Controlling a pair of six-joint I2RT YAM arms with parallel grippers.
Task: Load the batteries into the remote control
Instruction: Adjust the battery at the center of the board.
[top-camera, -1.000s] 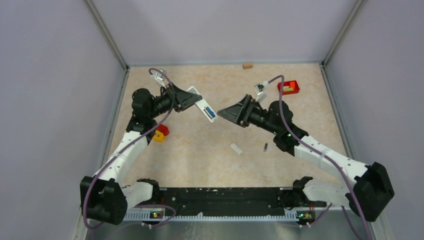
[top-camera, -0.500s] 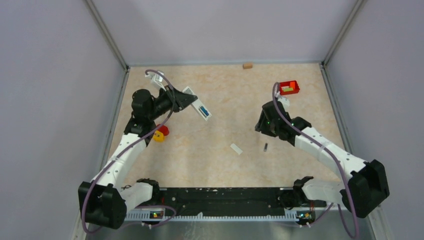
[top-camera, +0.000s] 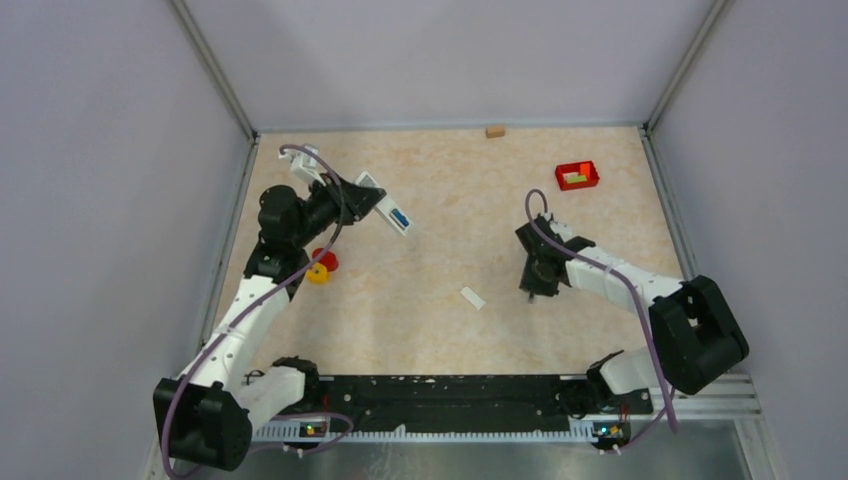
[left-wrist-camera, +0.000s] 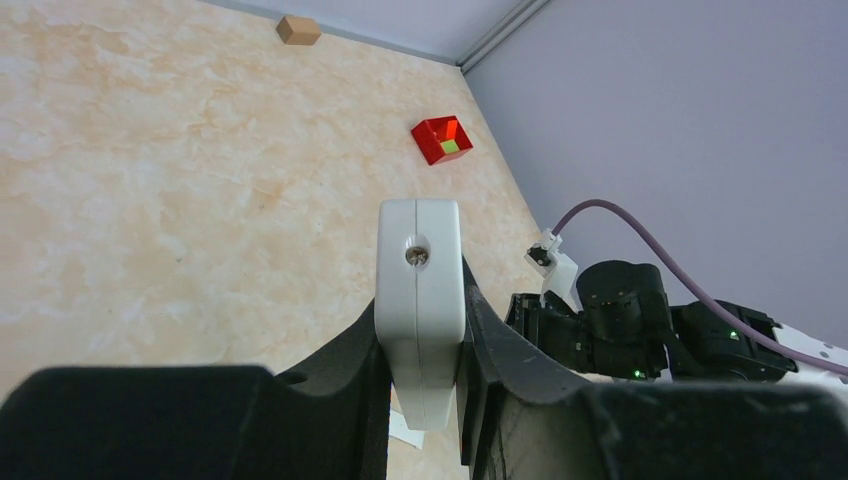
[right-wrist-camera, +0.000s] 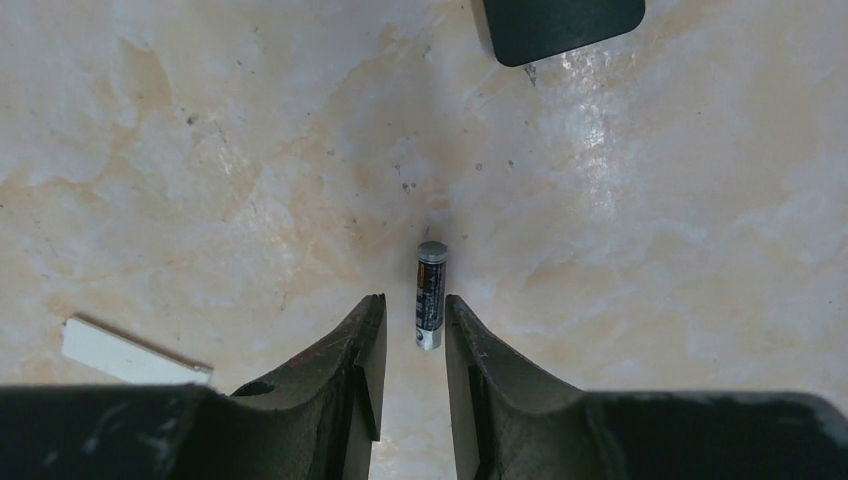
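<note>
2 robot arms work over 1 marbled beige table (top-camera: 450, 170). At left, the left gripper (top-camera: 372, 200) is clamped on 1 white remote (top-camera: 390, 210), gripping it by one end so the rest juts toward the table's middle. 1 blue piece (top-camera: 399, 217) shows in the remote's upturned face. The left wrist view has the remote (left-wrist-camera: 418, 250) edge-on between that gripper's (left-wrist-camera: 422, 312) 2 black fingers (left-wrist-camera: 490, 340), held above the tabletop.

At right, the right gripper (top-camera: 536, 284) points down at the table, near its right half. Its wrist view shows 1 battery (right-wrist-camera: 430, 295), dark with pale metal ends, lying flat on the table with its near end between the right gripper's (right-wrist-camera: 413, 302) 2 fingertips. The jaws stand narrowly apart astride it, with a gap showing on one side, so nothing is gripped.

1 small white cover plate (top-camera: 472, 297) lies flat between the arms, well apart from the remote and just beside the right gripper in its wrist view (right-wrist-camera: 135, 352). 1 red tray (top-camera: 577, 175) sits near the far right corner with a yellow-green bit inside. 1 tan block (top-camera: 494, 130) rests at the far edge. 1 red piece (top-camera: 326, 260) and 1 yellow piece (top-camera: 317, 274) touch beside the left arm.
</note>
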